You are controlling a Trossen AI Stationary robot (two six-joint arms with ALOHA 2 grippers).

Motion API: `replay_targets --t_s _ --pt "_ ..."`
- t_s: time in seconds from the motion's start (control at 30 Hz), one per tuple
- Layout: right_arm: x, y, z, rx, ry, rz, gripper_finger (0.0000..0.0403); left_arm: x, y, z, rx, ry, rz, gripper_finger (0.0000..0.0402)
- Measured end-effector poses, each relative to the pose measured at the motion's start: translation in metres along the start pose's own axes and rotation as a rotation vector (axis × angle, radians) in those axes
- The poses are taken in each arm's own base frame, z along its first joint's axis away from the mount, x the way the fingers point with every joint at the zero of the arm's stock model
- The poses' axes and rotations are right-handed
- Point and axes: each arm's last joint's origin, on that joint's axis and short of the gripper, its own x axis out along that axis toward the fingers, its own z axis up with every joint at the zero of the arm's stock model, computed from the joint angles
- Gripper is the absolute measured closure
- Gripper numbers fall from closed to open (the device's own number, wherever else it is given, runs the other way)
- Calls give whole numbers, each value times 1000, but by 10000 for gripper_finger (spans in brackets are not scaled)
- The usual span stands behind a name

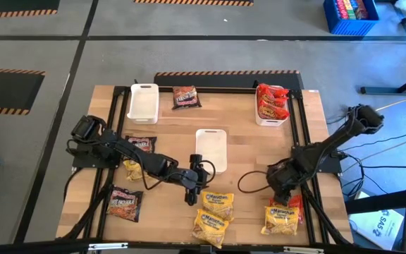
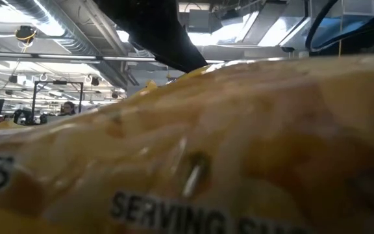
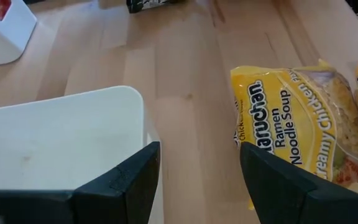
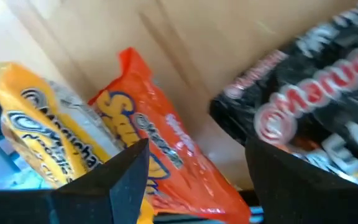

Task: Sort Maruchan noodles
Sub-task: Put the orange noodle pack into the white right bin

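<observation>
Barely begun, by the look of it — only the red packets (image 1: pixel 272 101) sit in the right tray (image 1: pixel 271 121); yellow packets (image 1: pixel 218 204) and dark packets (image 1: pixel 124 202) lie loose on the table (image 1: pixel 238 152). Left gripper (image 1: pixel 191 195) hovers beside the middle tray (image 1: pixel 211 148), right gripper (image 1: pixel 282 192) above a yellow and red pair — both with fingers spread, holding nothing.

left tool (image 1: pixel 191 200) low, fingers apart; right tool (image 1: pixel 282 189) low, fingers apart.

Two dark jointed arms, black looping cables, dark wedge-shaped fingers (image 3: pixel 123 180) on each.
</observation>
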Motion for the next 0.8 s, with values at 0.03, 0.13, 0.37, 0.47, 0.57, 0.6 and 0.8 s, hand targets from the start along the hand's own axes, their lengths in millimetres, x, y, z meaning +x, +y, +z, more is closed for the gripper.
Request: replay_targets --t_s 0.03,0.13,0.37,0.47,0.57,0.6,0.8 --pt "3 3 2 -13 -4 6 155 0 0 0 -1 0 0 185" --pt "13 10 5 -76 4 23 155 0 0 0 -2 0 1 185" --pt "40 10 16 -185 33 -83 155 0 0 0 -1 2 0 185" --pt "50 10 20 -251 47 -101 163 0 0 0 -1 1 1 185" --pt "55 11 23 -287 48 -105 199 0 0 0 -2 0 2 185" --pt "55 12 23 -301 45 -104 218 0 1 0 -2 -1 5 185" --pt "57 15 25 -367 25 -78 365 1 3 1 -3 -4 28 185"
